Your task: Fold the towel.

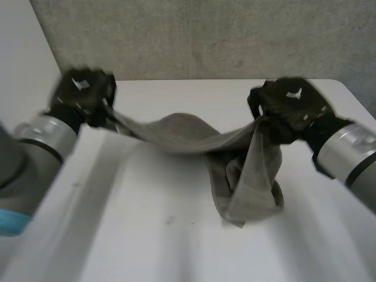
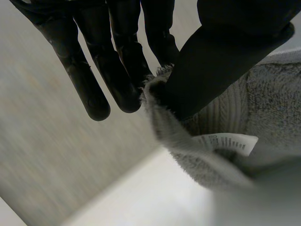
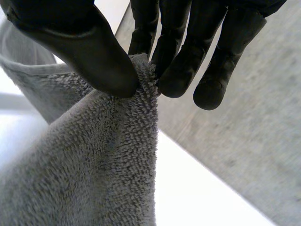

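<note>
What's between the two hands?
The grey towel, pinched by the left hand and right hand, sags between them, seen in the head view.

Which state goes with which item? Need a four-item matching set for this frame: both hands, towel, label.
Items
1. black left hand
2. black right hand
3. grey terry towel
4. white care label

States
A. sags between both hands, low end down at the white table
B. pinches the towel, most of the cloth hanging below it
C. sewn on the towel, beside a thumb
D. pinches a towel edge next to the label

Pairs: 1-D, 2-B, 3-A, 4-C
</note>
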